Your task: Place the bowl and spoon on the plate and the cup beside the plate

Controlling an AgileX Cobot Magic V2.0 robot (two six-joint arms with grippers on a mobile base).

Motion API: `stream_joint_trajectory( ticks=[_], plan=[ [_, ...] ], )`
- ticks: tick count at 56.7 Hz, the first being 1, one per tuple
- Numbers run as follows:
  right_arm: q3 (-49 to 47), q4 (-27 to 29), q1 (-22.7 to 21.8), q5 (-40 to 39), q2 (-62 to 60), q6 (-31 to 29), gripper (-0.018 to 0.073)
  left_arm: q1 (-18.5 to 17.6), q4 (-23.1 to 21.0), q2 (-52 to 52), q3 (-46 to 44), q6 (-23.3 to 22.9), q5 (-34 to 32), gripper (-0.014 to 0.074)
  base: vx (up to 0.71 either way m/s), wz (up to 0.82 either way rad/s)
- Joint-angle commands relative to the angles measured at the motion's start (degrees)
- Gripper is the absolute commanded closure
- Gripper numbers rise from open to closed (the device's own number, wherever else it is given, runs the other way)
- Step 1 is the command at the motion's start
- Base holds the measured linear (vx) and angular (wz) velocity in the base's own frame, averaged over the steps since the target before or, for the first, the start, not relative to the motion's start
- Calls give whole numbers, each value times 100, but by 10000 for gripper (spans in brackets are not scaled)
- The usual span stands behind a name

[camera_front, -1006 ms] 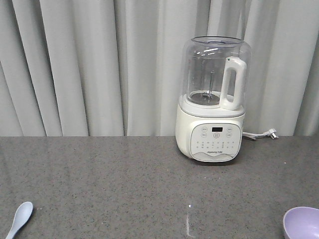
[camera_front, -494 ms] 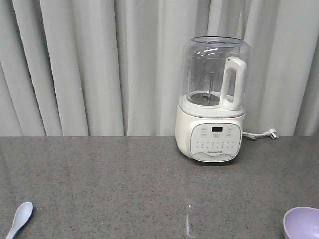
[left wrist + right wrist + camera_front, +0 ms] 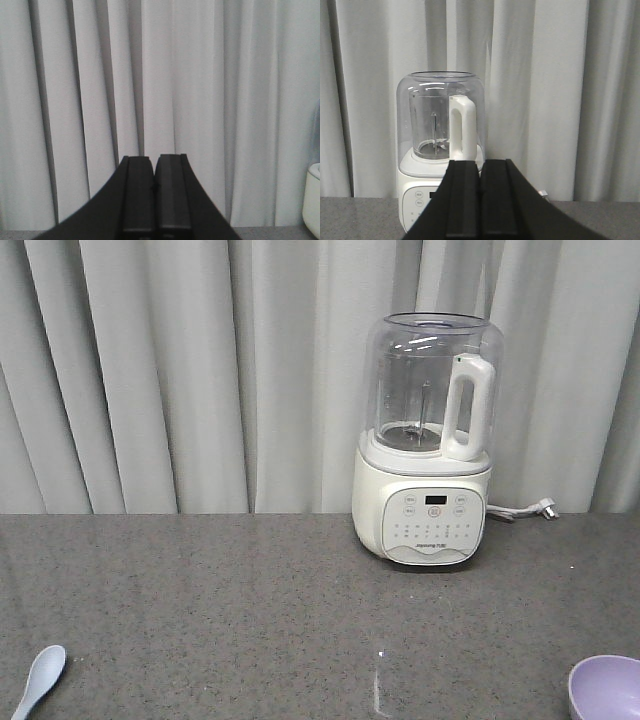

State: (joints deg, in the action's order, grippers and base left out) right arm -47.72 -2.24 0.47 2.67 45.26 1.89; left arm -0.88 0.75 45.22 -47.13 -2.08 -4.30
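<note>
left gripper (image 3: 154, 161): matte black; two flat, bar-shaped fingers (image 3: 139, 195) with squared tips
left gripper base: widens downward into smooth, curved black shoulders
right gripper (image 3: 480, 164): same matte black pair of flat bars, squared tips, curved flaring base

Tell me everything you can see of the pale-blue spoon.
The spoon is pale blue and smooth, perhaps plastic or ceramic. Its rounded scoop lies farther from the camera; the handle runs down-left and is cut by the picture's lower edge. It lies on the grey speckled counter, far left, touching nothing else.
</note>
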Motion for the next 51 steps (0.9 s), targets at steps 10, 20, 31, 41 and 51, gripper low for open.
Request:
stream_joint_trajectory(
  ticks=[10,20,31,41,51],
  plan=[
    [-204,-74,-35,-484,-47,-14,56,-3,-27,7,-190,12,-475,137,0,0],
    [-204,-27,-35,-555,-47,18,-90,-3,-31,212,-191,-269,-158,8,0,0],
    [-204,100,-35,-476,-47,27,-59,-3,-31,742,-866,-292,1612,9,0,0],
    [-204,100,-35,-335,-47,16,-5,-3,-37,1925,-1891,-292,3652,11,0,0],
    [-204,100,-35,-200,-47,9,6,-3,-75,2995,-2059,-183,4703,11,0,0]
  ],
)
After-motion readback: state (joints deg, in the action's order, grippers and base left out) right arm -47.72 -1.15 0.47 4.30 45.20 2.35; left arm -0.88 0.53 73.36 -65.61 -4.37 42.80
